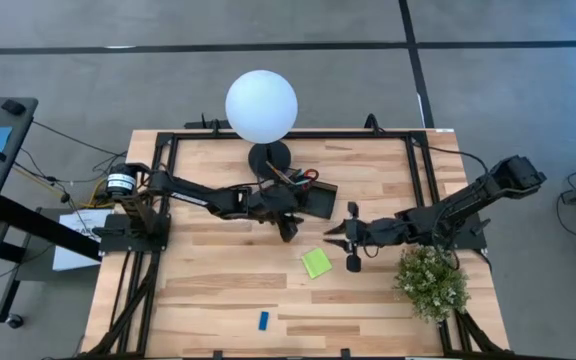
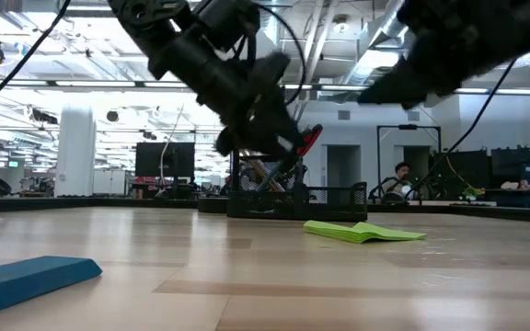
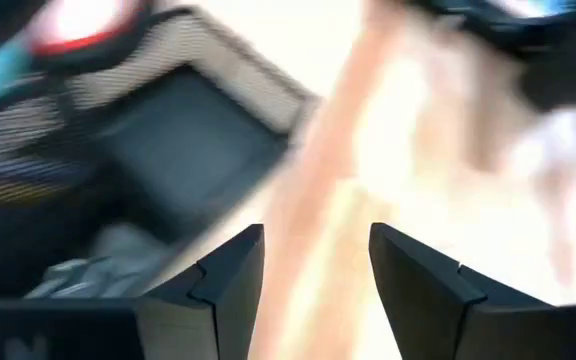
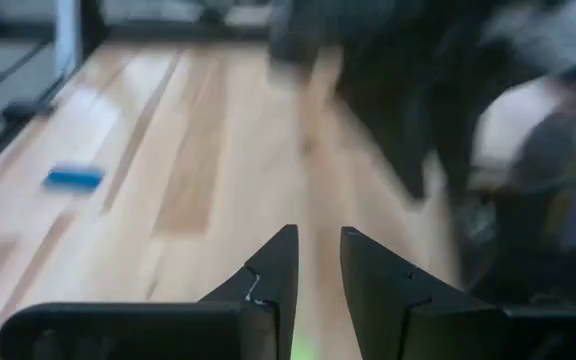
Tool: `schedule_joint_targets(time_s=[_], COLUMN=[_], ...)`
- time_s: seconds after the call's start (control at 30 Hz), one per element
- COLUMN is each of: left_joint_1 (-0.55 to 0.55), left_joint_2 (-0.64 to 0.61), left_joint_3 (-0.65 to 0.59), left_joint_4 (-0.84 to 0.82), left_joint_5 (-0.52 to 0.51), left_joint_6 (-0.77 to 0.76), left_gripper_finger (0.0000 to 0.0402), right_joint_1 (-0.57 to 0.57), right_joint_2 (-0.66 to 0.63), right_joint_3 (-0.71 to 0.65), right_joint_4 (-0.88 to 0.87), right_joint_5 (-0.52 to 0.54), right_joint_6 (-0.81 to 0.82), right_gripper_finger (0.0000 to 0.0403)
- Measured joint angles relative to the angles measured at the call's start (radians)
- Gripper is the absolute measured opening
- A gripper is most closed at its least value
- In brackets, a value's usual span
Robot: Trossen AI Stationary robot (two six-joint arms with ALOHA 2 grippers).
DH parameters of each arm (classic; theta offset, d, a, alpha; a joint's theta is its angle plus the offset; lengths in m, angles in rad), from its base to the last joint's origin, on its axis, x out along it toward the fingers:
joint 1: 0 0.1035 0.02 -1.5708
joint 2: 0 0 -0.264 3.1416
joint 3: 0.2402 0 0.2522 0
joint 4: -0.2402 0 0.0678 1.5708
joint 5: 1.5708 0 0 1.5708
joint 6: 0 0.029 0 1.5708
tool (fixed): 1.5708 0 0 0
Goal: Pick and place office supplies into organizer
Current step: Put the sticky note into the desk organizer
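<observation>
Low view: flat lime-green sticky-note pad (image 2: 364, 232); black mesh organizer (image 2: 294, 200) behind.

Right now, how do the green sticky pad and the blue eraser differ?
The sticky pad is lime green, wider and flat, lying near the organizer. The eraser is blue, smaller and narrower, lying alone near the table's front edge. Both rest on the table, outside the organizer, untouched.

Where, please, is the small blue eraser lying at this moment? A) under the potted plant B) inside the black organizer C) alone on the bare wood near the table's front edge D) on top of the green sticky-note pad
C: the high view shows the blue eraser alone on bare wood near the front edge, apart from the sticky-note pad and the organizer.
</observation>
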Motion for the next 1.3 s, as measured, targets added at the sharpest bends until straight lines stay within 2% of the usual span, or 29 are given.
schedule_joint_targets(time_s=[0.07, 0.13, 0.3, 0.43, 0.67, 0.87, 1.3], left_joint_1=[-0.002, -0.009, -0.029, -0.04, -0.051, -0.051, -0.051], left_joint_2=[0.0, 0.0, 0.0, 0.0, 0.0, 0.0, 0.0], left_joint_3=[0.023, 0.031, 0.031, 0.031, 0.031, 0.031, 0.031], left_joint_4=[0.003, 0.005, -0.028, -0.074, -0.086, -0.097, -0.13], left_joint_5=[0.077, 0.107, 0.096, 0.073, 0.043, 0.042, 0.027], left_joint_6=[0.003, 0.004, 0.012, 0.0, -0.009, -0.008, -0.002], left_gripper_finger=[0.0173, 0.0171, 0.017, 0.017, 0.017, 0.017, 0.017], right_joint_1=[0.002, 0.008, 0.009, -0.021, -0.084, -0.093, -0.078], right_joint_2=[0.033, 0.087, 0.244, 0.333, 0.432, 0.463, 0.405], right_joint_3=[-0.001, 0.0, 0.0, 0.012, 0.078, 0.123, 0.127], right_joint_4=[-0.017, -0.001, 0.032, 0.029, 0.013, -0.082, -0.157], right_joint_5=[-0.065, -0.112, -0.116, -0.058, -0.109, -0.104, -0.124], right_joint_6=[0.032, 0.076, 0.168, 0.191, 0.267, 0.315, 0.433], right_gripper_finger=[0.0072, 0.0072, 0.0072, 0.0072, 0.0072, 0.0072, 0.0072])
